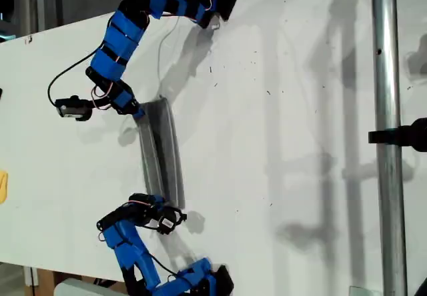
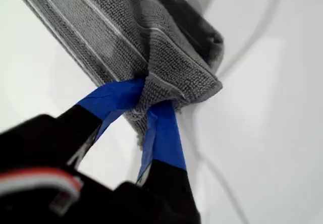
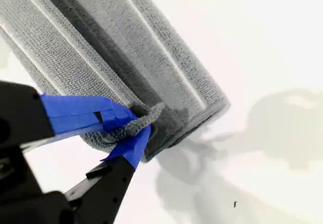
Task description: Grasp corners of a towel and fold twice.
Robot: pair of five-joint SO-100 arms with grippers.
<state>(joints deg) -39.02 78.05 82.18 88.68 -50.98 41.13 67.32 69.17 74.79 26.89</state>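
both grippers (image 2: 144, 105) (image 3: 136, 128) pinching folded towel (image 1: 160, 151) ends, on white table (image 1: 280, 143)

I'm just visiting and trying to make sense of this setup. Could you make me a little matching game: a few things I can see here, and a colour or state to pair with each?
Things:
1. towel
2. my first gripper
3. table
4. pole

Descriptions:
A. white, flat
B. shiny metal, at the exterior view's right
C. grey with white stripes, in a long narrow strip
D. blue-tipped, pinching cloth

Pairs: 1-C, 2-D, 3-A, 4-B
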